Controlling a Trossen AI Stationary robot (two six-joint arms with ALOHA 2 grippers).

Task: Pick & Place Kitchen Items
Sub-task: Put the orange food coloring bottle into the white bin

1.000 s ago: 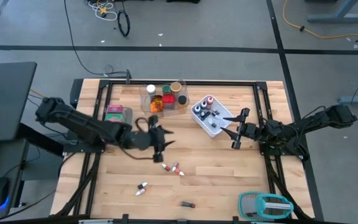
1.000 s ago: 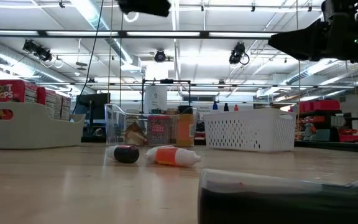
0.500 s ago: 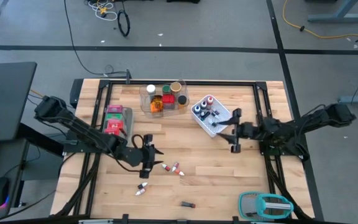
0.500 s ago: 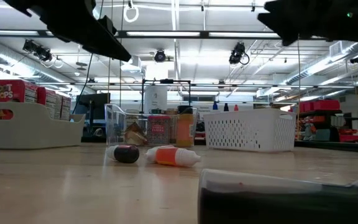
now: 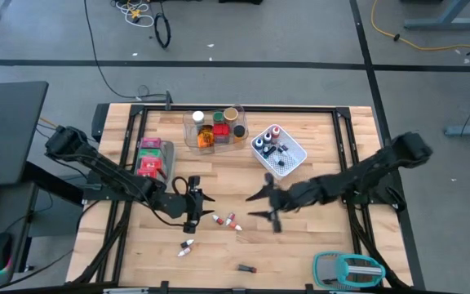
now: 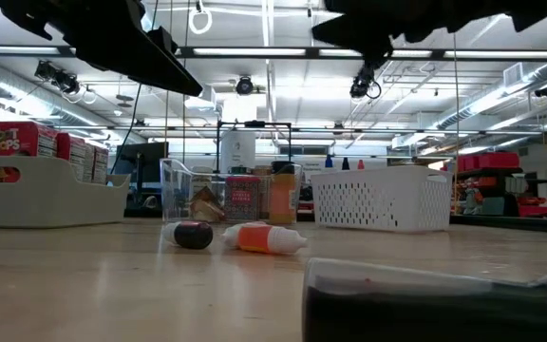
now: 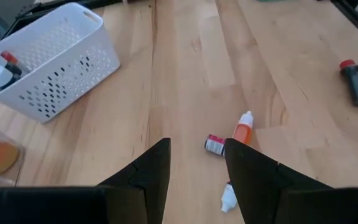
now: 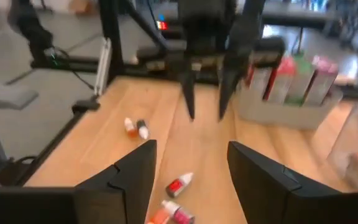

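Three small vials, one orange-bodied (image 5: 217, 219) and two red-labelled (image 5: 232, 221), lie on their sides mid-table; the left wrist view shows them as orange (image 7: 243, 128) and red (image 7: 215, 144). Another vial (image 5: 188, 247) and a dark vial with a red cap (image 5: 247, 268) lie nearer the near edge. My left gripper (image 5: 198, 212) hangs open just left of the group, above the wood (image 7: 197, 168). My right gripper (image 5: 258, 206) is open just right of the group, facing the left gripper (image 8: 191, 155). Jars stand in the clear tray (image 5: 215, 131), boxes in the grey bin (image 5: 153, 157).
The white mesh basket (image 5: 277, 151) holding small bottles sits right of the clear tray. A teal-and-grey gadget (image 5: 349, 268) lies at the near right corner. In the low view both arms hang above two vials (image 6: 235, 237), with a dark object (image 6: 435, 304) close in the foreground.
My right gripper has swung from beside the white basket toward the table's left and near edge, ending beside the vial group. My left gripper moved toward the near edge early on, then held still. The vials have not moved.
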